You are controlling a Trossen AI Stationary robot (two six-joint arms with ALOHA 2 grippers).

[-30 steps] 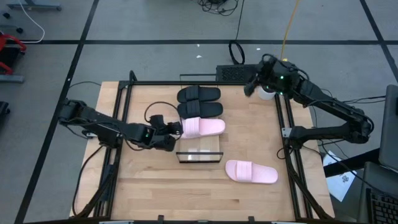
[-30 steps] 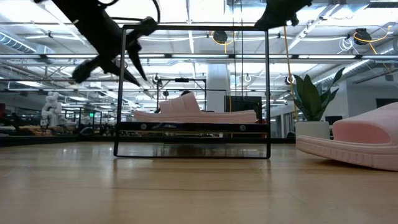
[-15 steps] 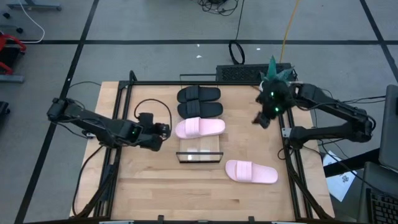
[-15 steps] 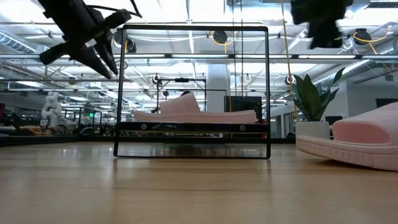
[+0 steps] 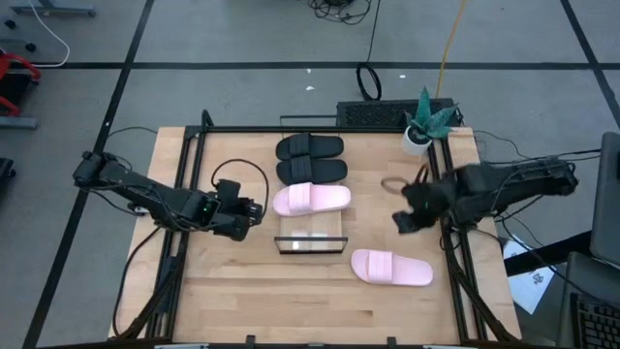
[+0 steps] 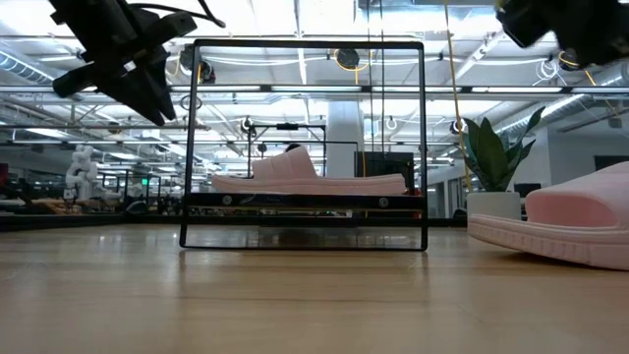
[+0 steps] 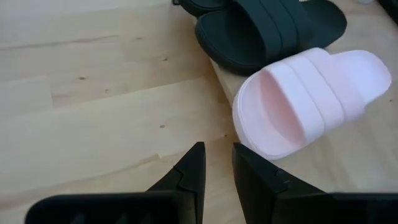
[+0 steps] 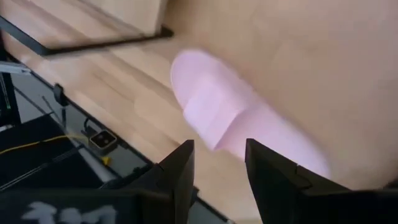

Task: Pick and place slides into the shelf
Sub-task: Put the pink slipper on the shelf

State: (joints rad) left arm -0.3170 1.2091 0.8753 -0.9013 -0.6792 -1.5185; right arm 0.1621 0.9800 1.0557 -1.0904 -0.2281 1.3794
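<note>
Two black slides (image 5: 310,147) (image 5: 312,171) lie side by side on the far part of the shelf (image 5: 310,240), and one pale pink slide (image 5: 312,199) lies sole down just nearer on it. The second pink slide (image 5: 390,268) rests sole down on the table, near right. My left gripper (image 5: 257,210) hovers open left of the shelved pink slide (image 7: 311,99), fingers (image 7: 194,163) pointing at its end and touching nothing. My right gripper (image 5: 402,221) hangs open above and far-right of the loose pink slide (image 8: 230,121).
A potted plant (image 5: 423,121) stands at the table's far right corner, and a small loop of cable hangs from the right arm. Black frame rails (image 5: 197,174) run along the table's sides. Bare wood lies near the front edge (image 5: 291,301).
My left gripper has drawn back from the shelved pink slide toward the table's left; that slide has stayed put. My right arm has swung from the far right corner by the plant toward the near side, coming to hover by the loose pink slide.
</note>
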